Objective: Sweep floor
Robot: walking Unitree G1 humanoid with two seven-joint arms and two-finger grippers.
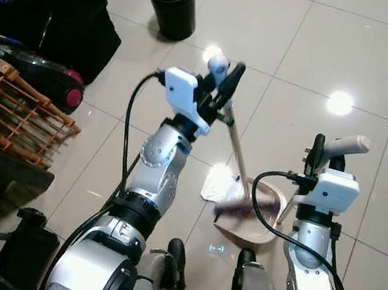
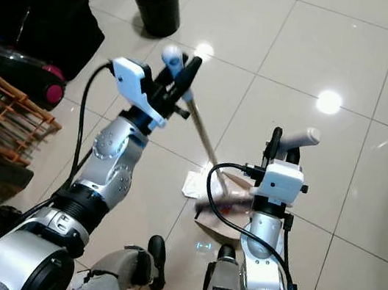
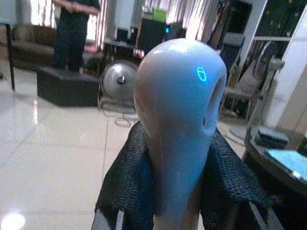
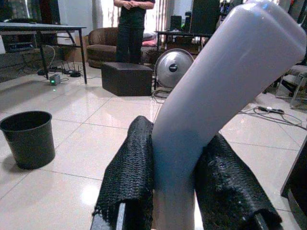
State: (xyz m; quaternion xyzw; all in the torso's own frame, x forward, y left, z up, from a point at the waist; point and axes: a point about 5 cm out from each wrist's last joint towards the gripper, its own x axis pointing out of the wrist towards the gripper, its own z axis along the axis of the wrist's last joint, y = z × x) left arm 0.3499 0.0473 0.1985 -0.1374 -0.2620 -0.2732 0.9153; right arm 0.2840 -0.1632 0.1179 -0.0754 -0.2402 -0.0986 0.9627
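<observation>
Broom (image 1: pixel 239 166) sweeping paper scrap (image 1: pixel 214 186) toward dustpan (image 1: pixel 260 219).
Left pincer (image 1: pixel 223 75) clamps broom, right pincer (image 1: pixel 321 153) clamps dustpan handle; a hasty stroke could flick paper past.

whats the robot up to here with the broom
It is sweeping a tiled floor. The left gripper is shut on the top of a broom, whose bristles sit at the mouth of a dustpan beside a white scrap of paper. The right gripper is shut on the dustpan handle, steadying the pan by the robot's feet. A black bin stands further ahead, and a person stands across the room.
</observation>
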